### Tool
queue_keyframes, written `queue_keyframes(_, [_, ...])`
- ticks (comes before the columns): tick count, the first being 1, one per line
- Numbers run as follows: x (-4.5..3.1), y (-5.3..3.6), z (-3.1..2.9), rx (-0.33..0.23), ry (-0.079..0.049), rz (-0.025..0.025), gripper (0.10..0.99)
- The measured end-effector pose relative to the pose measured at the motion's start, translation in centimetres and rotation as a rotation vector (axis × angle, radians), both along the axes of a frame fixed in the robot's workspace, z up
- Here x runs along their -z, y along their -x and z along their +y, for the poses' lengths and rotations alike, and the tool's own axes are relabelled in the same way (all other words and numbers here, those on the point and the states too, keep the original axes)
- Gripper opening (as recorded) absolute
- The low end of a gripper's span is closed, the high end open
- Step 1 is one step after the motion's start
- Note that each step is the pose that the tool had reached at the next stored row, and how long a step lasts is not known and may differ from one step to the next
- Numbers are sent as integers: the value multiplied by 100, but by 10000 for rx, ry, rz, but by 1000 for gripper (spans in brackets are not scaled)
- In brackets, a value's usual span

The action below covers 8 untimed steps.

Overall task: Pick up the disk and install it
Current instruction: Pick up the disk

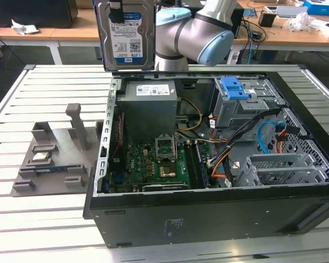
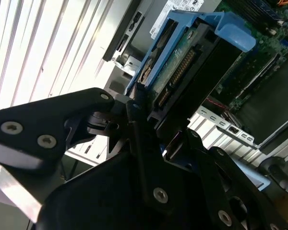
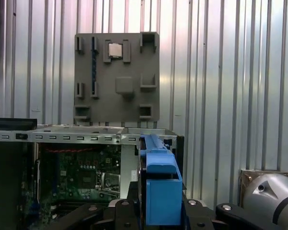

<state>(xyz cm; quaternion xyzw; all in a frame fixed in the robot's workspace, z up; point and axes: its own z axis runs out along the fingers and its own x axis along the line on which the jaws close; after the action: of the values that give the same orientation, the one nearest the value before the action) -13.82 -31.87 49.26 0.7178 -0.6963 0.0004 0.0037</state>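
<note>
The disk (image 1: 126, 35) is silver with a blue-and-white label (its bracket (image 3: 161, 191) plain blue); the motherboard (image 1: 134, 164) is green, the case (image 1: 208, 219) black, the slatted table (image 1: 44, 230) white-striped.

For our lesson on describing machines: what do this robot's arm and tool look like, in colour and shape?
The arm is round silver-grey tubing with bulky joints capped in light blue. The tool is black, built from flat angular plates and links fastened with silver screws.

disk (image 1: 126, 38): top cut by exterior view's edge; arm (image 1: 203, 35): upper links cut off
</note>
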Motion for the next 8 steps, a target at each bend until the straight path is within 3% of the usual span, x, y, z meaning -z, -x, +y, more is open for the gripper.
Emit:
queue_keyframes(4, [0,-129,2,1,0,1,369])
queue_keyframes(6, [0,-257,4,2,0,0,369])
queue_keyframes(8, [0,-316,5,-1,-1,0,369])
